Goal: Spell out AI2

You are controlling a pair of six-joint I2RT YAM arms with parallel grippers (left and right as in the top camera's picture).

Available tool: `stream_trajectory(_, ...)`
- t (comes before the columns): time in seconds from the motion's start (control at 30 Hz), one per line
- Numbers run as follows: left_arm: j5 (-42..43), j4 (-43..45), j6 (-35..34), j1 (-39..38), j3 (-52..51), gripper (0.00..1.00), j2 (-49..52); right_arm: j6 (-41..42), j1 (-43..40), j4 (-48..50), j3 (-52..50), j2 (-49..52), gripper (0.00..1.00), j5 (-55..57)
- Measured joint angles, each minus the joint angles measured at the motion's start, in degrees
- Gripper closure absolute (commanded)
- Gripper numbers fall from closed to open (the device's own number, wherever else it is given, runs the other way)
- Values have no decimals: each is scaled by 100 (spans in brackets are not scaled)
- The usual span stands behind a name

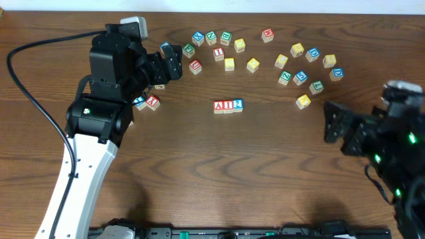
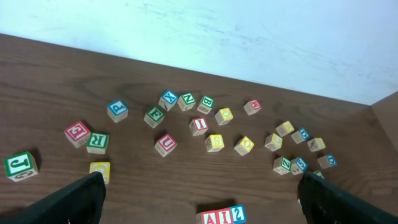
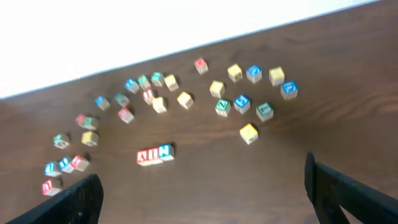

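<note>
The word looks finished. The A cube [image 1: 219, 106], the I cube [image 1: 228, 106] and the 2 cube [image 1: 238, 105] sit in one straight row on the table [image 1: 199, 172], each touching the next, and from the robot's side they read in the right order with their faces upright. The row lies well to the left of the lone yellow cube [image 1: 303, 101] and a touch nearer the robot, with bare wood all round it.

The spare cubes [image 1: 226, 50] are spread in a loose arc behind the yellow cube and off to its left, all clear of the row.

Neither arm has hold of anything. The left gripper [image 1: 171, 60] hangs far to the left of the yellow cube, past the row and farther back, among the scattered cubes. Its jaws stand wide apart with nothing between them. The right gripper [image 1: 335, 123] sits just to the right of the yellow cube and nearer the robot, its jaws equally wide and empty.

By my reading no placing step is left. At most the row could be checked for straightness, and it looks even enough from above
</note>
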Motion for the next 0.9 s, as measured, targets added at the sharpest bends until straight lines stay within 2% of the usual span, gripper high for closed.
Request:
stream_trajectory(0.3, 0, 0, 0, 0, 0, 2, 0, -35, 0, -42, -2, -254, 1, 195)
stream_trajectory(0.43, 0, -2, 0, 0, 0, 2, 0, -98, -4, 382, -177, -284, 1, 293)
stream_trajectory(0.63, 0, 0, 0, 0, 0, 2, 0, -686, -98, 2190, -1508, -789, 1, 269)
stream_trajectory(0.8, 0, -2, 0, 0, 0, 2, 0, -1215, -293, 4107, -3331, -1738, 1, -61)
stream_trajectory(0.9, 0, 0, 0, 0, 0, 2, 0, -1349, -442, 4865, -4293, -2295, 1, -249)
